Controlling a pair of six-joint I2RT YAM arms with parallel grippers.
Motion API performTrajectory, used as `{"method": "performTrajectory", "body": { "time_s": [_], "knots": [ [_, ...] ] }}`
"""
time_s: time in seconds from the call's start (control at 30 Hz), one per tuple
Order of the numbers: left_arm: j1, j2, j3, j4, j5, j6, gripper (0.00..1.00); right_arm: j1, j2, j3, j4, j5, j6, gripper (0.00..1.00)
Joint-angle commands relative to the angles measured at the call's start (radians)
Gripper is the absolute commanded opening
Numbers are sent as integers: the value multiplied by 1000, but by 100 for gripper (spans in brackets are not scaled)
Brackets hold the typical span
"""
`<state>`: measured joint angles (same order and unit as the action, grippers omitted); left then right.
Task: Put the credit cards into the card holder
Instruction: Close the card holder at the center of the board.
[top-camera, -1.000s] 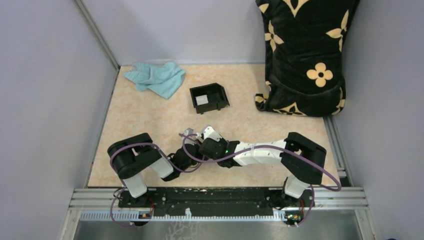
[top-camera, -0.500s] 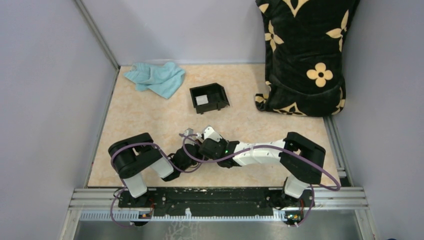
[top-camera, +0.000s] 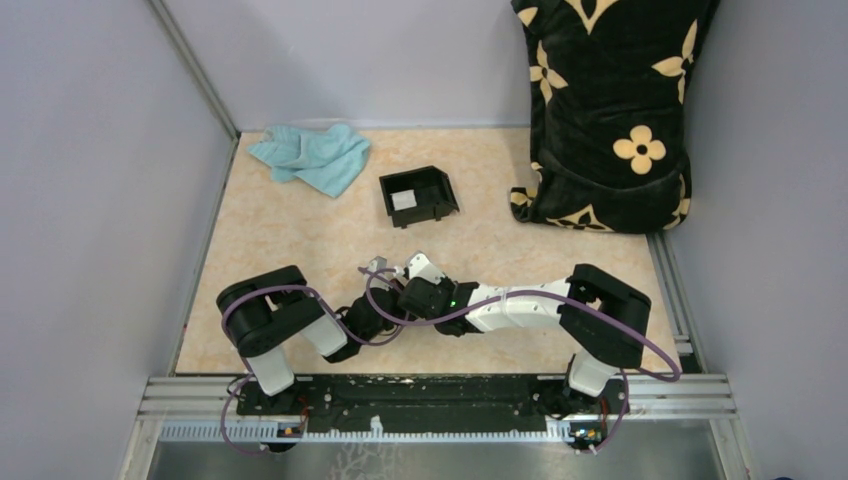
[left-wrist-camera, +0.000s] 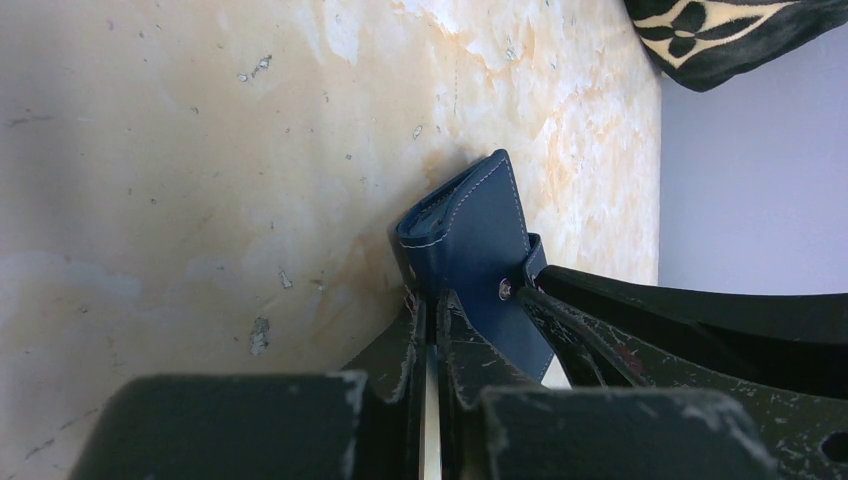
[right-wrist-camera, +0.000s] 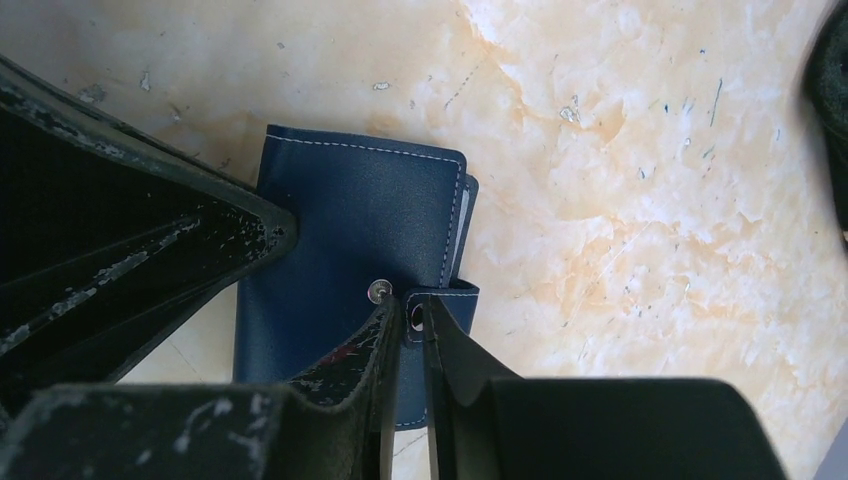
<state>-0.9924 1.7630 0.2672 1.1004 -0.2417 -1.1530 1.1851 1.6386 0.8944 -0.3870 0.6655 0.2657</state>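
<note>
The card holder (right-wrist-camera: 350, 225) is a navy-blue wallet lying folded on the table, its silver snap (right-wrist-camera: 379, 291) showing. My left gripper (left-wrist-camera: 432, 300) is shut on one edge of the card holder (left-wrist-camera: 470, 230), which stands tilted up in the left wrist view. My right gripper (right-wrist-camera: 412, 312) is shut on the wallet's closing tab (right-wrist-camera: 445, 300), beside the snap. A pale sliver (right-wrist-camera: 459, 225) shows between the wallet's layers. One pale credit card (top-camera: 403, 200) lies in the black box. In the top view both arms meet near the table's front and hide the wallet.
The black open-topped box (top-camera: 418, 195) stands at mid-table, beyond the grippers. A teal cloth (top-camera: 310, 158) lies at the back left. A black bag with cream flowers (top-camera: 610, 110) leans at the back right. Grey walls close in the tabletop (top-camera: 290, 240).
</note>
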Motion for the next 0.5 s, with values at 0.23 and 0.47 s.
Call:
{"method": "performTrajectory", "body": {
  "time_s": [0.23,0.47],
  "knots": [
    [-7,47,-28,-171,37,32,0,8,-19,17,6,24,0,7],
    [-6,41,-25,-178,38,37,0,10,-16,36,13,11,-2,4]
  ]
}}
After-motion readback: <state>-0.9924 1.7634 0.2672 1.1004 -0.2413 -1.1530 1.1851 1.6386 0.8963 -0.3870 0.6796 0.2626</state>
